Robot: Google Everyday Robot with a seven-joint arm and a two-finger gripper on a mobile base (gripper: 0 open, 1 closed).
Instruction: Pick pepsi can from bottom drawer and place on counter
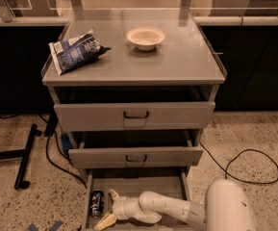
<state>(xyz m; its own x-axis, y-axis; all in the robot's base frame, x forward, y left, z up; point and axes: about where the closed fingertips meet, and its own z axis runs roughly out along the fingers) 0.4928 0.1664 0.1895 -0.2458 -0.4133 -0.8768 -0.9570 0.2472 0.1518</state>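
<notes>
dim warm light, sheen on counter (pixel 177 64), hand (pixel 107 209) in shadowed bottom drawer (pixel 150 186).

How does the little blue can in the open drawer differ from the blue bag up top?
The pepsi can is small, cylindrical and sits in the bottom drawer; the chip bag is larger, crinkled and lies on the counter. The open gripper is beside the can only. Both are blue.

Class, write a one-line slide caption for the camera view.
Open gripper beside the pepsi can in the bottom drawer, below the counter.
</notes>
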